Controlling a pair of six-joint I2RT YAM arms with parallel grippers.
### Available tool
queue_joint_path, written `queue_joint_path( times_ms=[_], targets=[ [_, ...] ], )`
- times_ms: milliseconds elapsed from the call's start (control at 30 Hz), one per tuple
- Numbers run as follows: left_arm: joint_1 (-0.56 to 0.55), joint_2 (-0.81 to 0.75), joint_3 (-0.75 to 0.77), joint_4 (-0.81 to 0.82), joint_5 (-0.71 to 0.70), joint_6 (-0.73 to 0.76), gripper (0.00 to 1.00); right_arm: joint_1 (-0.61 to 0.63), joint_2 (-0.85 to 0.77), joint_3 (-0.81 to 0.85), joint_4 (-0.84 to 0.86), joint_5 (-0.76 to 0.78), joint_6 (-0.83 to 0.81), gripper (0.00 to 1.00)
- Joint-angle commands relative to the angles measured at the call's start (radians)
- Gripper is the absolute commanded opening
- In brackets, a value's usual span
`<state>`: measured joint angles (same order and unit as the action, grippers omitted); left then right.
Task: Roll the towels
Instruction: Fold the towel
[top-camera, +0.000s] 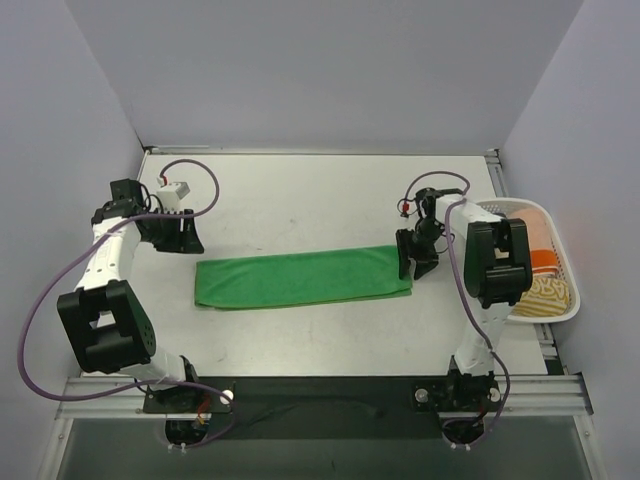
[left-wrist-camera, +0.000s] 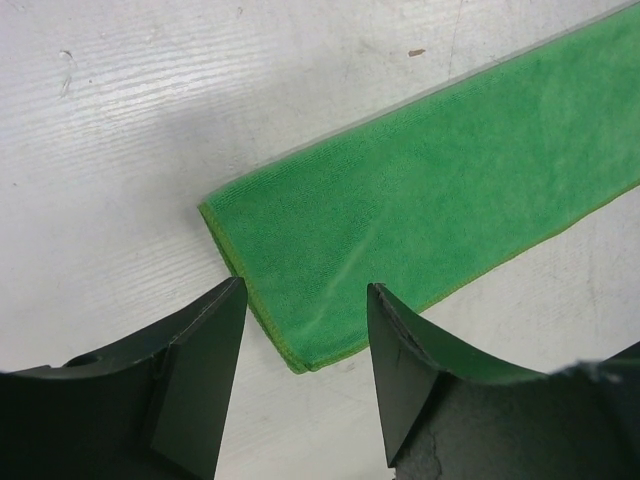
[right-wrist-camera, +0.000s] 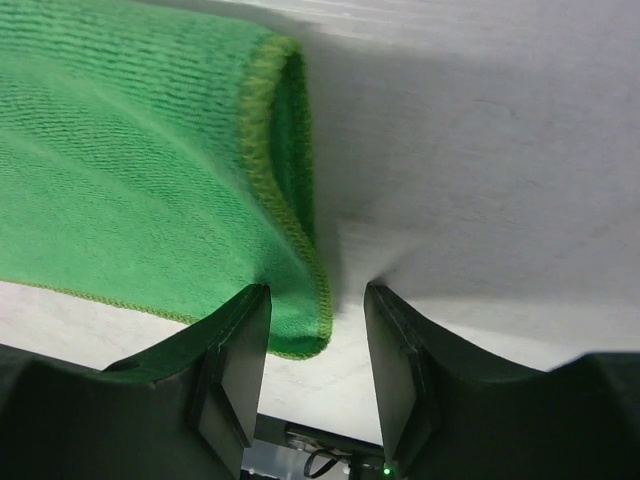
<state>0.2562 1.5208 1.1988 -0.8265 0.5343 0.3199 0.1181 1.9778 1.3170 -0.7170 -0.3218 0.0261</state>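
**Green towel (top-camera: 303, 278) stretched in a strip, a gripper at each end**

Lies across the middle of the bench (top-camera: 300, 200) as one long folded strip, running left to right between the two arms, flat along most of its length.

At the left end, left gripper (left-wrist-camera: 306, 290): spread wide, hangs over the corner of the strip. From the wrist view, stitched hem and corner visible in the gap between the dark fingers (left-wrist-camera: 200, 370). Nothing pinched.

At the right end, right gripper (right-wrist-camera: 316, 290): likewise spread, set low over the bench, with the end hem sitting in the gap, just beside the inner face of one finger. Cannot tell whether cloth and finger touch. Looks raised in a curl there, yellow-green stitched edge standing up off the surface.

Along the bench's right edge, white slatted basket (top-camera: 520, 205), holding an orange cloth (top-camera: 543, 260) and a pale patterned cloth (top-camera: 552, 292), near the right arm and apart from the strip.
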Motion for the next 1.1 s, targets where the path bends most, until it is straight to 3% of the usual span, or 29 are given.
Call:
queue_joint_path(
  times_ms=[0,267,367,467,500,600,867,1067],
  targets=[
    [-0.002,-0.042,-0.007,0.021,-0.010,0.013,0.62,0.037,0.030,0.001,-0.022,-0.006,0.006,0.42],
    [0.002,-0.053,-0.027,0.023,-0.014,0.015,0.62,0.095,0.044,0.021,-0.032,0.004,0.003,0.40],
    [0.002,-0.051,-0.027,0.024,-0.019,0.010,0.62,0.100,0.052,0.033,-0.044,0.026,0.001,0.34],
    [0.000,-0.050,-0.025,0.026,-0.014,0.007,0.62,0.092,0.065,0.048,-0.067,0.055,-0.014,0.14],
    [0.000,-0.050,-0.024,0.020,0.024,0.016,0.62,0.086,0.072,0.051,-0.073,0.055,-0.018,0.00],
    [-0.018,-0.062,-0.025,-0.031,0.076,0.062,0.62,0.042,0.049,0.045,-0.084,0.056,-0.047,0.00],
    [-0.193,-0.119,-0.145,-0.085,0.096,0.120,0.60,-0.017,-0.066,0.105,-0.148,0.030,-0.130,0.00],
    [-0.210,-0.015,-0.154,-0.097,0.113,0.084,0.48,0.031,-0.114,0.143,-0.177,-0.103,-0.127,0.00]
  ],
)
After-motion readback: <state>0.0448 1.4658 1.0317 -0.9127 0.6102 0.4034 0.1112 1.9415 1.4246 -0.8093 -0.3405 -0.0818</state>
